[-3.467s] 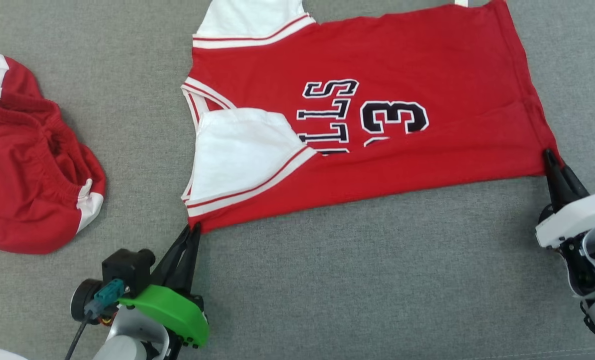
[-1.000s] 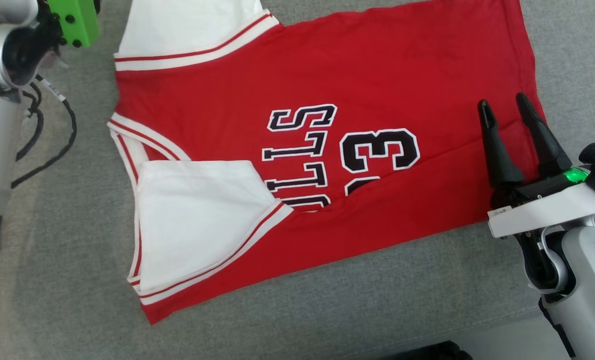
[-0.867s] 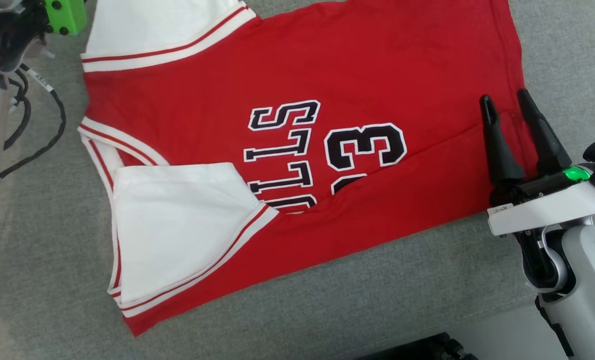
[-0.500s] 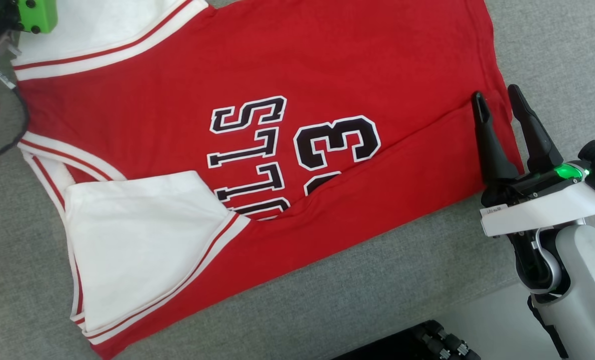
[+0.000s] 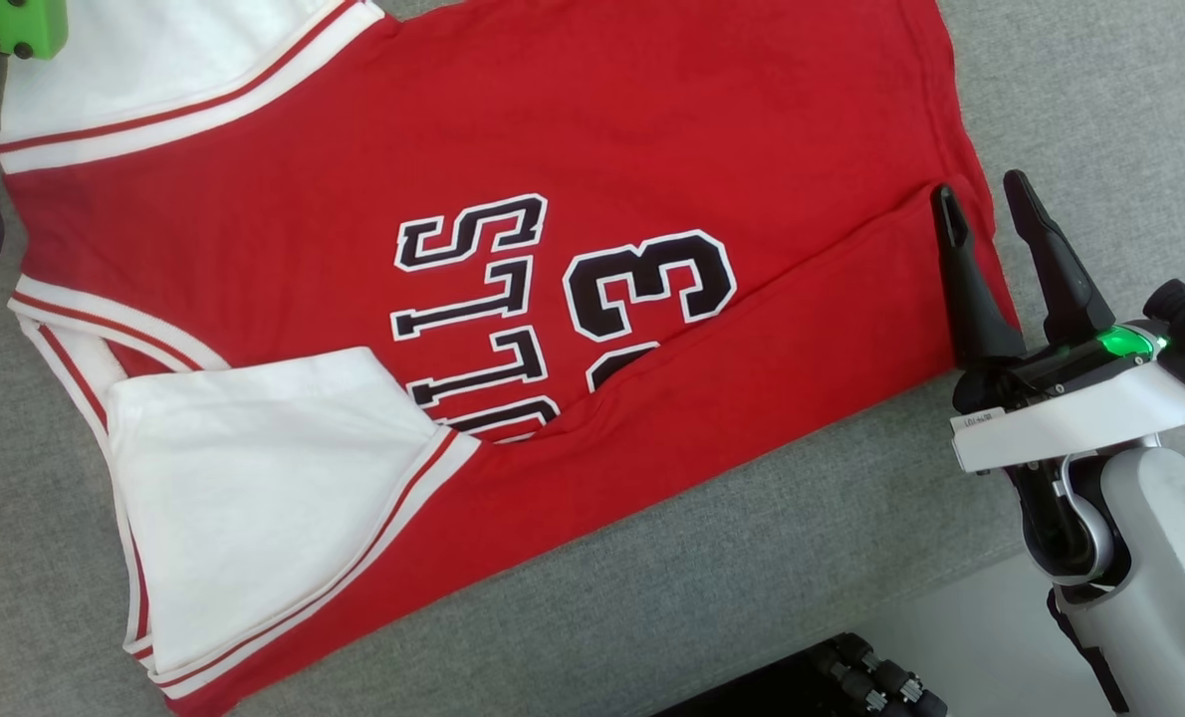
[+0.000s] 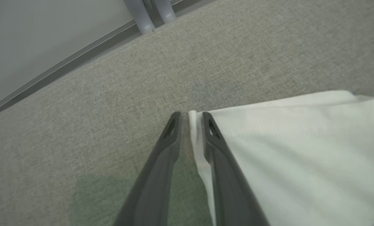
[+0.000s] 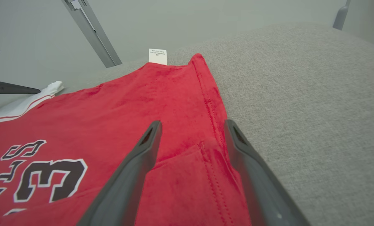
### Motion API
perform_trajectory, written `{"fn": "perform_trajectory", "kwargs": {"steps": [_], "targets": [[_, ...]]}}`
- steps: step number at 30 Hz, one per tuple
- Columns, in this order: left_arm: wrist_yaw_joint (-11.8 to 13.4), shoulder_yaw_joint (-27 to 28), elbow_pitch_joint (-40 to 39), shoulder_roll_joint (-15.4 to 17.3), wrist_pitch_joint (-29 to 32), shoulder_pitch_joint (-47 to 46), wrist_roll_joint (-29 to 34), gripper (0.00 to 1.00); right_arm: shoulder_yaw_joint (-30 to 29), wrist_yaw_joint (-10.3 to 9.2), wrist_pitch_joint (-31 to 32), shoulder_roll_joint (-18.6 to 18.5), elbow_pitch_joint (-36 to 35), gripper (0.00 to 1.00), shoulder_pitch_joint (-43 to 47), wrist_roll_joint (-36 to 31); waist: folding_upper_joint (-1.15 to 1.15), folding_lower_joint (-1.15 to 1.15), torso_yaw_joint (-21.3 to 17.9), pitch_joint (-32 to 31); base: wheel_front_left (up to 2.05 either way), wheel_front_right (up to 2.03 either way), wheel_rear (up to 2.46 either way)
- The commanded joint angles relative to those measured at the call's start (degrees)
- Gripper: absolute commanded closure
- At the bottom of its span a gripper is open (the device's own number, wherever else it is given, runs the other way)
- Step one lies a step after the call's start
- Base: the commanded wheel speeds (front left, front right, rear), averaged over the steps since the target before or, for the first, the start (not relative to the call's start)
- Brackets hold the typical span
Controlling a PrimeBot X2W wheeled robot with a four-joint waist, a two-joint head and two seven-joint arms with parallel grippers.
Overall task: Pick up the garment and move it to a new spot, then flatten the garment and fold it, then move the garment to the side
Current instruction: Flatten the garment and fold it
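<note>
Change: both arms have left the near edge of the garment (image 5: 553, 119); the left hand (image 6: 190, 117) went to the far white sleeve, the right hand (image 5: 978, 189) let go of the hem corner, and the head camera shifted.
Left hand: reaches low, tilted steeply down to the counter (image 5: 1100, 100), jaws narrowed around the sleeve's edge; a firm pinch cannot be told.
Right hand: forearm at lower right, fingers spread apart, pointing away over the hem seam, holding nothing.
Garment: red jersey flat on the counter, near edge folded over the lettering, hem towards the right arm.
</note>
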Motion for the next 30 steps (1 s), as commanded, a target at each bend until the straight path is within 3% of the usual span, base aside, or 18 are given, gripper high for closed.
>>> {"fn": "perform_trajectory", "kwargs": {"steps": [1, 2, 10, 15, 20, 26, 30], "targets": [[-0.3, 0.1, 0.6, 0.8, 0.2, -0.5, -0.6, 0.93, 0.2, -0.11, -0.2, -0.2, 0.2, 0.0, -0.8, 0.0, 0.0, -0.01, -0.3, -0.2, 0.0, 0.0, 0.0], [-0.4, 0.3, 0.8, 0.8, 0.4, -0.5, -1.2, 1.0, 0.4, -0.11, -0.2, -0.3, 0.3, 0.0, -0.9, 0.0, 0.0, -0.01, -0.4, -0.3, 0.0, 0.0, 0.0], [-1.6, 1.1, 0.2, 0.7, -1.6, 0.2, -3.3, 1.0, 1.9, -0.11, -0.2, -1.4, 0.8, 0.0, -3.5, 0.6, 0.0, -0.01, -1.1, -1.7, 0.0, 0.0, 0.0], [-2.5, 0.3, -1.5, 1.4, -2.6, 1.6, -4.4, 1.0, 2.5, -0.11, 1.5, -2.5, 6.8, 0.0, -9.8, 0.4, 0.0, -0.01, -0.5, -3.5, 0.0, 0.0, 0.0], [-3.0, -0.8, -5.7, 1.7, -3.4, 3.3, -5.4, 1.0, 3.3, -0.1, 11.9, -3.4, 15.0, 0.0, -19.1, -3.0, 0.0, -0.01, 1.0, -5.2, 0.0, 0.0, 0.0], [-3.3, -2.9, -12.2, 2.9, -2.6, 5.3, -6.1, 1.0, 1.6, -0.1, 25.6, -1.4, 23.4, 0.0, -28.0, -8.2, 0.0, -0.01, 3.5, -5.9, 0.0, 0.0, 0.0], [-3.4, -3.9, -16.7, 3.6, -1.8, 6.4, -6.4, 1.0, -0.8, -0.1, 31.5, 1.1, 27.0, 0.0, -32.3, -11.1, 0.0, -0.01, 5.0, -5.8, 0.0, 0.0, 0.0]]}}
